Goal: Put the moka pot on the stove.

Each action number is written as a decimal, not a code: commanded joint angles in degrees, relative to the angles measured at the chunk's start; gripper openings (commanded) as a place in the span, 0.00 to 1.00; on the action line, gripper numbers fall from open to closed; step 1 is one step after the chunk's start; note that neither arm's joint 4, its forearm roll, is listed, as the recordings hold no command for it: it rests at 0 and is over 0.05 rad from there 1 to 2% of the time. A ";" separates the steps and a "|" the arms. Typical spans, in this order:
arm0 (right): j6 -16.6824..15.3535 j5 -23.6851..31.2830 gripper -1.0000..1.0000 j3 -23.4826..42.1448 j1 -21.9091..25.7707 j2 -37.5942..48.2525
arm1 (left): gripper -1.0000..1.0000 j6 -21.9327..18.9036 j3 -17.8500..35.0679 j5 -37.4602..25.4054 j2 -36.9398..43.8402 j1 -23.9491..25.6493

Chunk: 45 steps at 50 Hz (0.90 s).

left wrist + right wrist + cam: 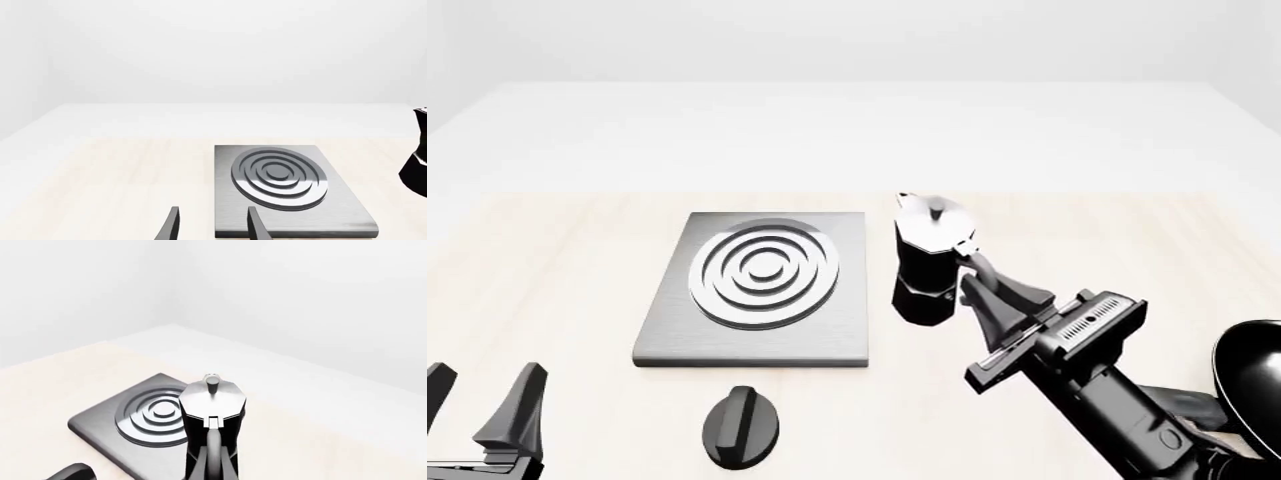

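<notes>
Right tool (974,285) grips unlabelled moka pot (930,262) beside stove (761,290).

Front view: fixed, high, behind the arms, facing forward and down over the worktop (561,260). Left wrist view: well above the worktop, looking down along the left pincer (212,225) toward the stove (333,200). Right wrist view: close behind the moka pot (212,415). Shared by all three: stove and moka pot.
</notes>
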<state>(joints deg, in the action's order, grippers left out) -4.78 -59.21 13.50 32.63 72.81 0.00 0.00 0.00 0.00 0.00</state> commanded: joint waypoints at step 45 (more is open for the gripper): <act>0.44 5.95 0.00 15.27 2.08 8.27 | 1.00 0.00 0.00 0.00 0.00 0.00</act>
<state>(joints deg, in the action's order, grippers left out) -4.91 -53.29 26.04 34.53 79.35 0.00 0.00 0.00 0.00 0.00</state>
